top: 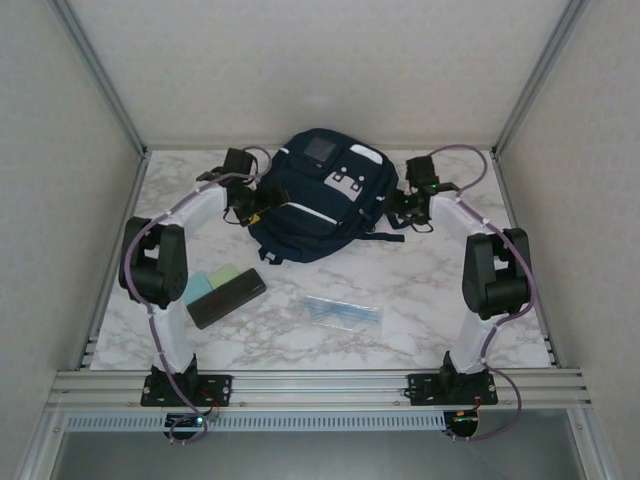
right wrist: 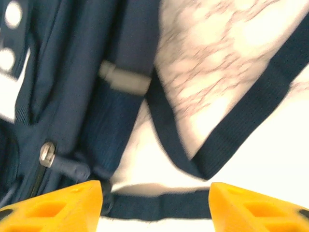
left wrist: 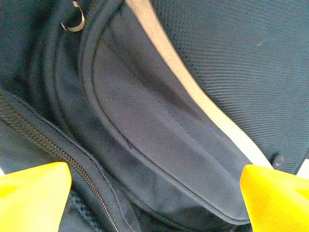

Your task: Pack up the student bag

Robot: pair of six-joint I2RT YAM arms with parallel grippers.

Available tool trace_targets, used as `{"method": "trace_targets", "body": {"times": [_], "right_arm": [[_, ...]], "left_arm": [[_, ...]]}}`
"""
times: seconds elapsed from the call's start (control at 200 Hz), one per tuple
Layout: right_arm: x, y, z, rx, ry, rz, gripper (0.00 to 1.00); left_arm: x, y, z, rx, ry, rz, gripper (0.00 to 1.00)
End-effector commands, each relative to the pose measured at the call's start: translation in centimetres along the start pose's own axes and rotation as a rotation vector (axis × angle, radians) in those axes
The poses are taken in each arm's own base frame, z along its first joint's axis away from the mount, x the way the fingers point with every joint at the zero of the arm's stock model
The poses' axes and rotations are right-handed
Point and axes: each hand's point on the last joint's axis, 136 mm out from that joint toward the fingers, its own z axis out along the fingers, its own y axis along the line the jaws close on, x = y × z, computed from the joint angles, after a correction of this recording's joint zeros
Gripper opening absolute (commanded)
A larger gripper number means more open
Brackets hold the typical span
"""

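Observation:
The student bag (top: pixel 320 195), dark navy with white stripes and grey patches, lies on the marble table at the middle back. My left gripper (top: pixel 250 207) is at its left side, open, yellow fingertips (left wrist: pixel 34 195) spread wide over a navy pocket flap (left wrist: pixel 159 125) next to a zipper (left wrist: pixel 34 135). My right gripper (top: pixel 396 205) is at the bag's right side, open above a loose navy strap (right wrist: pixel 159 205) on the table, a metal zipper pull (right wrist: pixel 47 154) just left of it. Nothing is held.
In front of the bag lie a dark flat case (top: pixel 228 297), a green pad (top: pixel 222 276) and a blue one (top: pixel 199 287) beside it, and a clear packet of pens (top: pixel 342 312). Frame posts stand at the back corners.

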Motion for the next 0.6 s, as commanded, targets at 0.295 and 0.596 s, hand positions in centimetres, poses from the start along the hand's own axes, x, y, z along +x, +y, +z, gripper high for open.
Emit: {"method": "trace_targets", "body": {"times": [0.295,0.596], "right_arm": [[-6.9,4.3,8.7,-0.349,-0.001,0.229,0.71],[-5.1,3.9,6.2,-0.363,-0.017,0.246,0.0]], "left_arm": [[4.7,0.0,-0.4,0.018,0.002,0.013,0.94],[3.2,-0.4,4.9,0.023,-0.03,-0.017,0.89]]}}
